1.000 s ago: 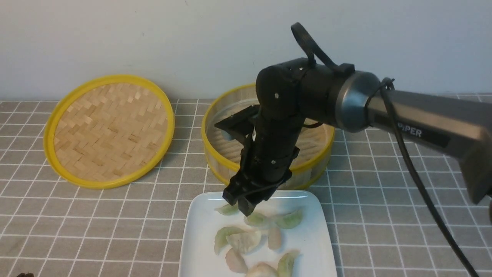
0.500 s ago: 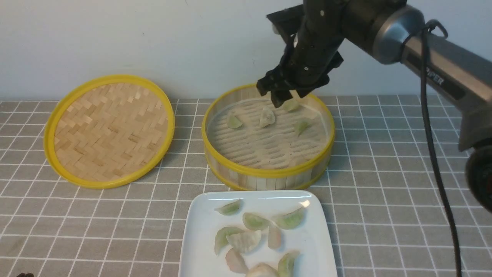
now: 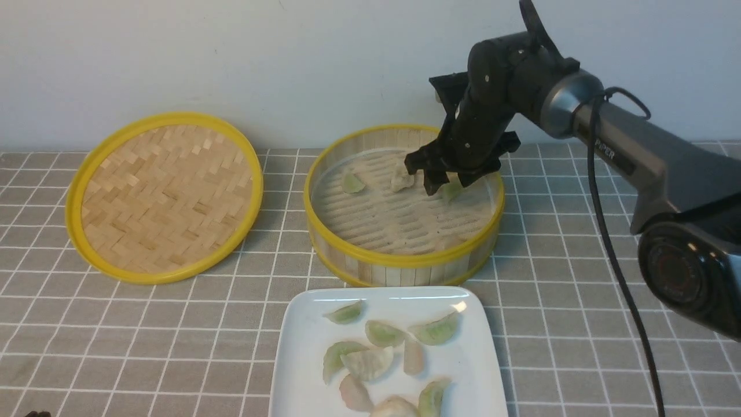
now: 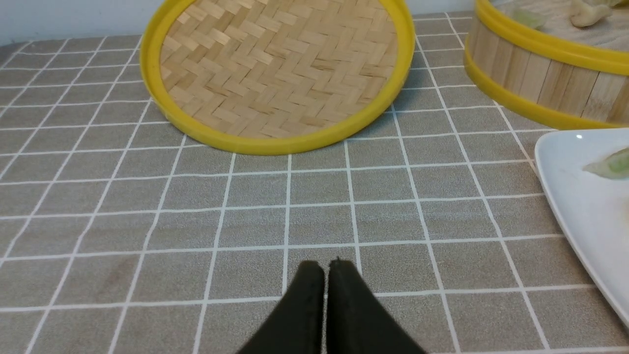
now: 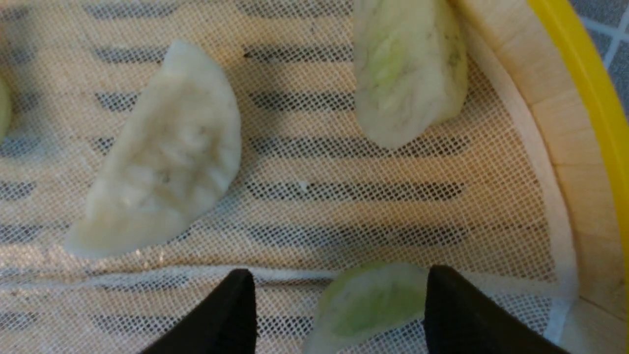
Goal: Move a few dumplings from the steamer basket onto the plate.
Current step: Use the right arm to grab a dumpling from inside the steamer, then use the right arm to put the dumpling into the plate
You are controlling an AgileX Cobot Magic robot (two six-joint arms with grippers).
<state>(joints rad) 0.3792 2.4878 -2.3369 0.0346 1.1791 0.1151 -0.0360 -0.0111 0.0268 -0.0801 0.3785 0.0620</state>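
Observation:
The steamer basket (image 3: 405, 260) stands at the back centre, with a few dumplings left on its mesh floor. My right gripper (image 3: 443, 186) is open and low inside it, its jaws either side of a pale green dumpling (image 5: 366, 307) that lies against one finger. A whitish dumpling (image 5: 164, 152) and another green one (image 5: 408, 69) lie beyond. The white plate (image 3: 295, 370) in front holds several dumplings (image 3: 370, 362). My left gripper (image 4: 324, 268) is shut and empty over the tablecloth, the plate's rim (image 4: 565, 196) off to one side.
The flat woven lid (image 3: 165, 194) with a yellow rim lies left of the basket, also in the left wrist view (image 4: 277, 73). A white mesh liner (image 5: 344, 187) covers the basket floor. A grey checked cloth (image 3: 173, 336) covers the table.
My right gripper rose from the plate, leaving a green dumpling at its far left edge, swung back over the basket and came down open around a green dumpling.

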